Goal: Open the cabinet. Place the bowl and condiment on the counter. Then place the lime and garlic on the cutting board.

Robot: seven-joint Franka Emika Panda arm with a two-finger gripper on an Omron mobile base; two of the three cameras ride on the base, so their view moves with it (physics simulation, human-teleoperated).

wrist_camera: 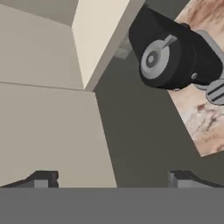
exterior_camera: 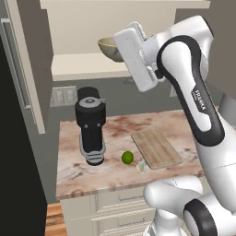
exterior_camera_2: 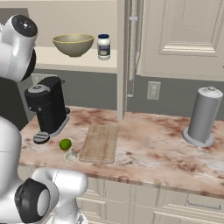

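Left base view: the cream cabinet (exterior_camera: 27, 69) stands open, and the wide olive-yellow bowl (exterior_camera: 109, 47) sits on its shelf, partly behind the white arm's raised hand.

Right base view: bowl beside the white blue-lidded jar (exterior_camera_2: 103, 46); bright green lime (exterior_camera_2: 65, 144) and pale garlic bulb (exterior_camera_2: 71, 154) lie on the marble worktop (exterior_camera_2: 166, 144) left of the wooden board (exterior_camera_2: 99, 142).

Hand view: fingers (wrist_camera: 113, 179) spread wide, empty, aimed past the shelf's edge; the bowl probably lies above them.

Cabinet (exterior_camera: 27, 69) open, bowl (exterior_camera: 108, 47) on shelf, lime (exterior_camera: 127, 158) beside possibly garlic (exterior_camera: 141, 168)
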